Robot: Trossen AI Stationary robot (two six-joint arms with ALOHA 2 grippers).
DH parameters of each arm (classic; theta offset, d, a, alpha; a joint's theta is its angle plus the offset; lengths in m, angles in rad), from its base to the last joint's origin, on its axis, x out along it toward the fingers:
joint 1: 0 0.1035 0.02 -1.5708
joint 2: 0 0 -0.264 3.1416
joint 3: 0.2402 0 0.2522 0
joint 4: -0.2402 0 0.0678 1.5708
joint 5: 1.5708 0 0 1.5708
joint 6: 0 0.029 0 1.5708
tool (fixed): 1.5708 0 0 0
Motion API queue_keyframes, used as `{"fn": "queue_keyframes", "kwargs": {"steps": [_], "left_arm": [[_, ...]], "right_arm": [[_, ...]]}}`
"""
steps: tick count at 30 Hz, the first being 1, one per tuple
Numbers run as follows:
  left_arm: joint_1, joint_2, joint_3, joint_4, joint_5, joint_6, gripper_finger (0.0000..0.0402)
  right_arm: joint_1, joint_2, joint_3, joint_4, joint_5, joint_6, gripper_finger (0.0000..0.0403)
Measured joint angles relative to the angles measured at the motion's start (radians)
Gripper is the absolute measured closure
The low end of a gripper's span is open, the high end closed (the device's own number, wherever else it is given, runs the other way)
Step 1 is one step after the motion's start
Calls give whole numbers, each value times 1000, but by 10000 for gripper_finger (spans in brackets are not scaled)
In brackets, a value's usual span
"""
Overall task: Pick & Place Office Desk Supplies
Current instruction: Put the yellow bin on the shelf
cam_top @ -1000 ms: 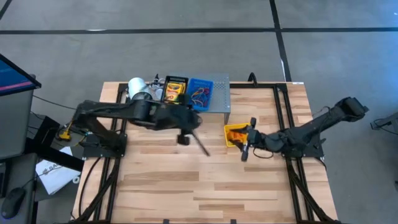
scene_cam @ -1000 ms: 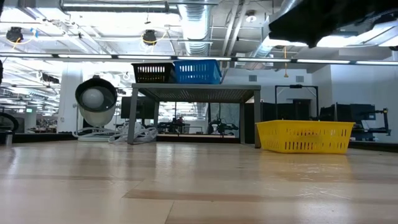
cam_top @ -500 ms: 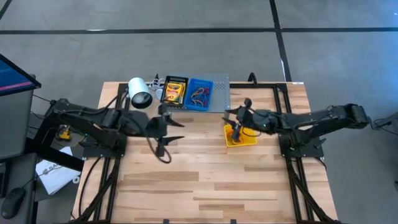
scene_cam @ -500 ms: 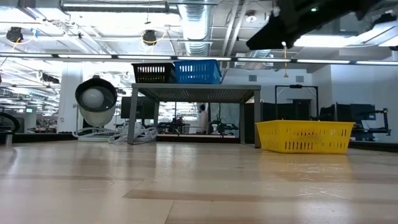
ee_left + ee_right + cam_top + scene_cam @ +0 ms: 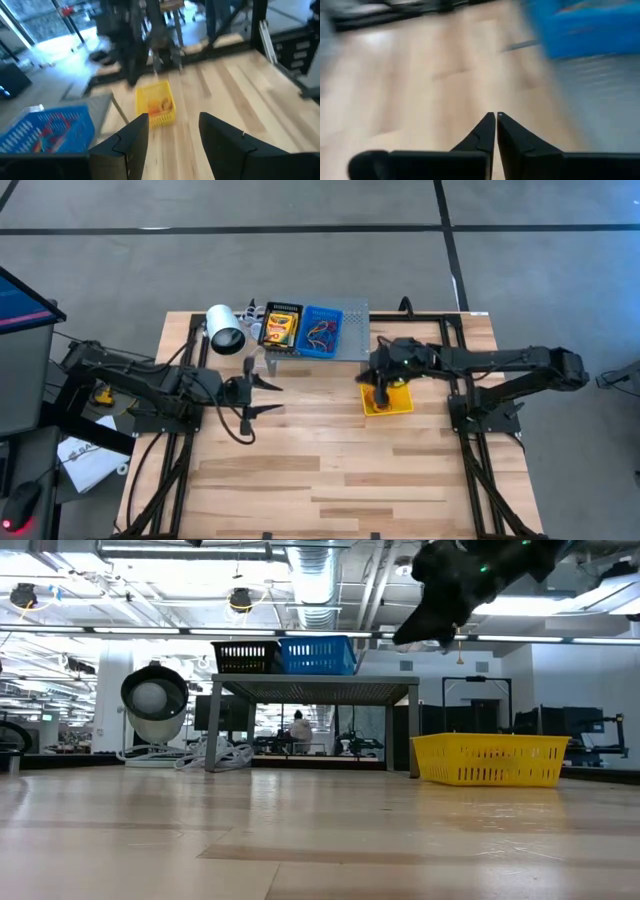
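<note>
Right gripper clenched, empty, above yellow basket; basket contents partly hidden beneath it. Left gripper released, well apart, blue bin beside it blurred.

Grey shelf — white lamp
</note>
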Motion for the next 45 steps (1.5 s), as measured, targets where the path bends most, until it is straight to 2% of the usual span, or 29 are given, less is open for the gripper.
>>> {"fn": "queue_keyframes", "kwargs": {"steps": [2, 5, 9, 12, 17, 22, 27, 37, 40, 45], "left_arm": [[0, -12, -37, 3, 0, 0, 234], [3, -11, -72, 41, 0, 0, 234], [7, -2, -110, 88, 0, 1, 234], [7, -2, -118, 88, 5, -2, 234], [5, -3, -120, 88, 8, -3, 234], [5, -2, -120, 88, 8, -9, 234], [5, -2, -120, 87, 8, -57, 234], [1, -2, -120, 86, 8, -79, 234], [1, -2, -120, 86, 8, -85, 234], [1, -2, -120, 86, 52, -87, 234]], "right_arm": [[19, -3, 0, -10, -89, 79, 387], [60, 4, 0, -22, -90, 175, 372], [97, 9, 0, -48, -86, 333, 329], [107, 7, 1, -161, -85, 427, 289], [95, 7, 0, -405, -43, 559, 228], [93, 7, 0, -530, 48, 644, 194], [94, 7, 0, -668, 81, 739, 189], [130, 7, 0, -877, 209, 901, 206], [135, 9, -21, -848, 214, 924, 210], [173, 19, -48, -604, 204, 890, 210]]}}
